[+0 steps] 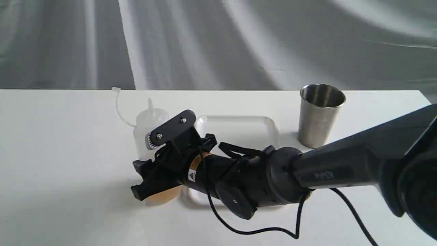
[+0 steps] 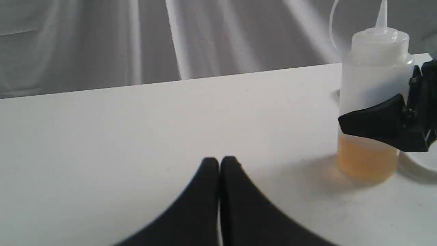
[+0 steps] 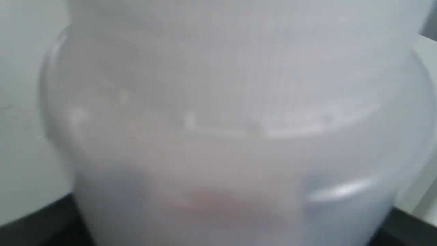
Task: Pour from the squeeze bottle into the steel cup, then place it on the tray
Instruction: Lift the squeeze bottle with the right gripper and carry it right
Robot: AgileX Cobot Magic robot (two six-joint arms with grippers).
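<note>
my right end effector (image 1: 141,180) straddles the squeeze bottle (image 1: 147,128), upright on the counter (image 1: 51,153); i cannot tell if it pinches. left end effector (image 2: 219,160) is pressed together. squeezing hard could squirt liquid short of the steel cup (image 1: 319,116), well away.

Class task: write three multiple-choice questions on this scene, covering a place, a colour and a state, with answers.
1. Where is the steel cup? A on the table, beside the tray; B on the tray; C in a claw.
2. The liquid in the squeeze bottle is: A blue; B amber; C green.
3. The left claw is: A gripping the cup; B wide open; C shut, empty.
A: it stands clear of the tray's rim. B: amber shows at the bottle's base. C: fingers together, nothing between.
</note>
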